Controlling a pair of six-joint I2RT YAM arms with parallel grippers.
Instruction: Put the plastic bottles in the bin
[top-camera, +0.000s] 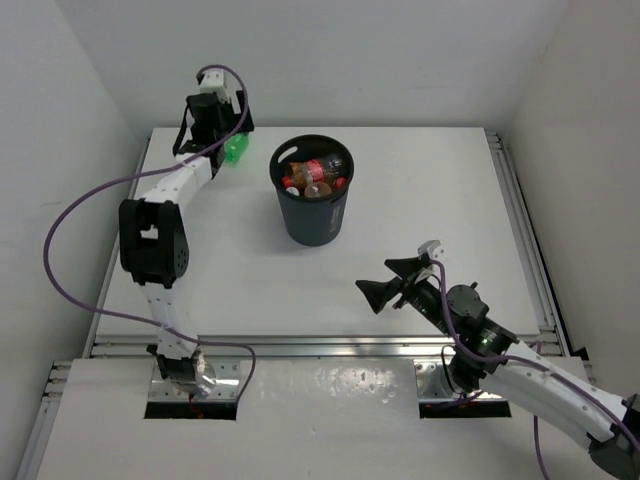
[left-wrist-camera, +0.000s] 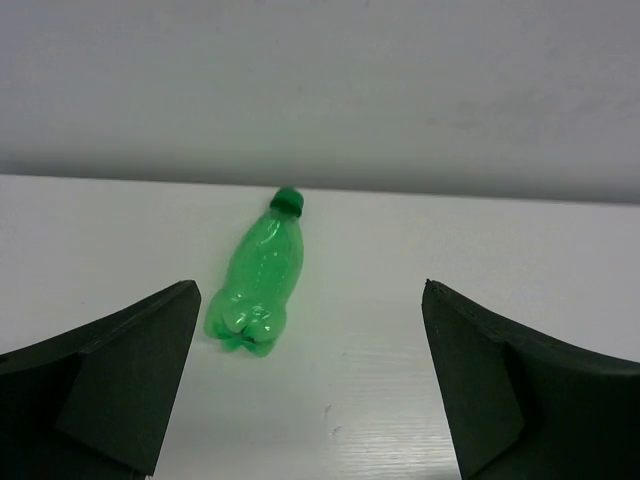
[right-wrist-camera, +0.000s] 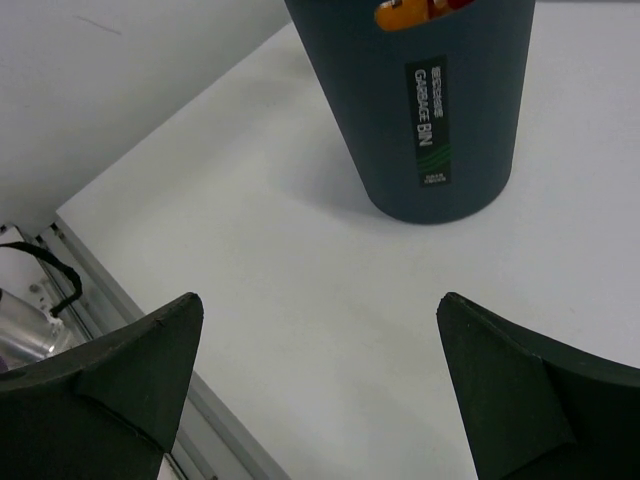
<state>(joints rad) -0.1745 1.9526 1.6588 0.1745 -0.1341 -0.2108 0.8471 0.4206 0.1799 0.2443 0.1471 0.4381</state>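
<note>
Green bottle (left-wrist-camera: 258, 283) lies flat — cap toward the wall (left-wrist-camera: 400, 90).

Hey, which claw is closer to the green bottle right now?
Left. The left claw hangs open just short of the green bottle at the far left; the right claw is open at the near right, past the bin.
</note>
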